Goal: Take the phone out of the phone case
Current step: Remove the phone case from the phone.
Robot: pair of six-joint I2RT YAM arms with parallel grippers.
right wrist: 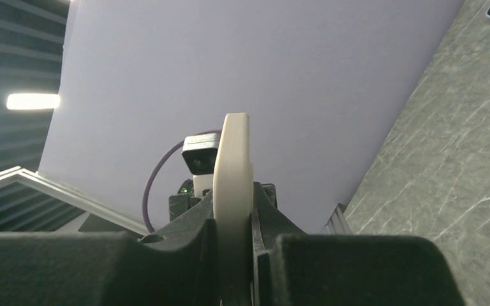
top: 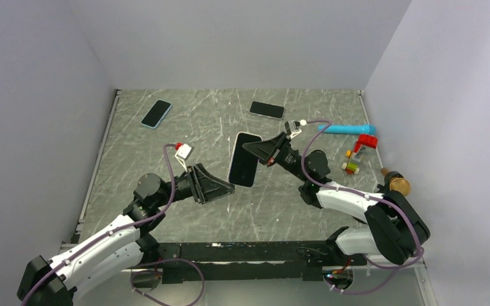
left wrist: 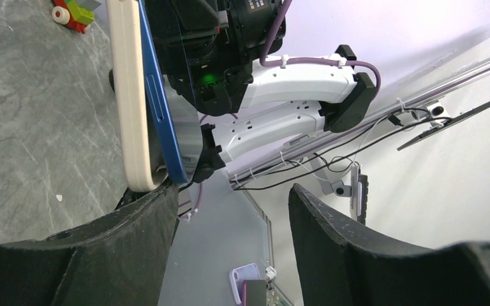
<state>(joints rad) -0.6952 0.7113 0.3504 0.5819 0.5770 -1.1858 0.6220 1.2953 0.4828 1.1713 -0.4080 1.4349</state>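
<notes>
Our right gripper is clamped on the cream phone case, holding it above the table. Our left gripper gapes at its lower corner. We should pinch only the blue phone edge, then peel it away.

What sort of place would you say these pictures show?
Probably a robotics lab cell: plain walls around a marbled table, two cabled arms at its edge, spare phones and toy blocks lying about.
</notes>
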